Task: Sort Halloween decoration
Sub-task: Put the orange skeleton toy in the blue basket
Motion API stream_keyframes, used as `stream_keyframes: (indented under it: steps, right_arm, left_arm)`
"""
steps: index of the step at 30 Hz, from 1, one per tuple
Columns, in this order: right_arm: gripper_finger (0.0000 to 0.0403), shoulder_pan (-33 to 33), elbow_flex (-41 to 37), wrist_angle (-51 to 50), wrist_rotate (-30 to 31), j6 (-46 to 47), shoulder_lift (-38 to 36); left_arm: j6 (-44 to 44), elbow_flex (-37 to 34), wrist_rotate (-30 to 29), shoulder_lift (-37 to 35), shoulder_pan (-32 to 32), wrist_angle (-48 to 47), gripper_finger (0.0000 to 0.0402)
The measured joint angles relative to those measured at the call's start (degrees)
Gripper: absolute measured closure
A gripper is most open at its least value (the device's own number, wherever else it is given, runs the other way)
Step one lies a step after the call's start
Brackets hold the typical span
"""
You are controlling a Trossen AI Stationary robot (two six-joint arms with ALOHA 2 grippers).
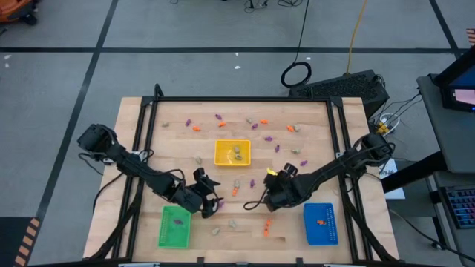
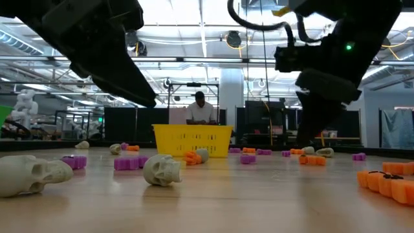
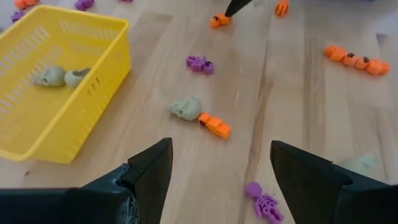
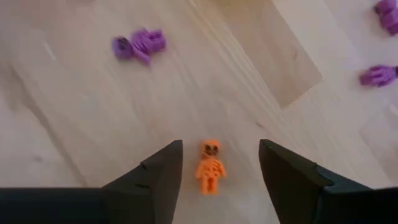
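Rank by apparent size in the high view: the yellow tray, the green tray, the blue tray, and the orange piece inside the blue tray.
1. Blue tray and green tray: look about alike, so I do not rank them.
2. Yellow tray: somewhat smaller.
3. Orange piece: by far the smallest.

Orange skeleton (image 4: 209,167), purple trinket (image 4: 139,45) (pale wood table (image 4: 249,93)), yellow basket (image 3: 99,93)
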Motion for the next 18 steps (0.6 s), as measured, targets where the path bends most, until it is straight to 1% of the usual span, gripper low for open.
stream_keyframes:
  steps: [3, 6, 13, 18]
  right_arm:
    - [0.0186, 0.14, -1.09, 0.38, -0.03, -0.16, -0.04]
    - [0.0178, 0.78, -3.79, 2.15, -0.07, -0.16, -0.04]
    - [0.0177, 1.18, -10.98, 12.64, 0.68, -1.11, -0.46]
    - [0.0183, 1.15, -11.95, 15.35, 1.17, -2.79, -0.35]
  left_arm:
    - [0.00, 0.00, 0.07, -0.04, 0.01, 0.35, 0.0132]
    - [0.03, 0.00, 0.07, -0.04, 0.01, 1.16, 0.0132]
    - [0.25, 0.00, 0.09, -0.04, 0.15, 2.17, 0.0132]
    - [0.52, 0.00, 0.09, -0.04, 0.13, 2.44, 0.0132]
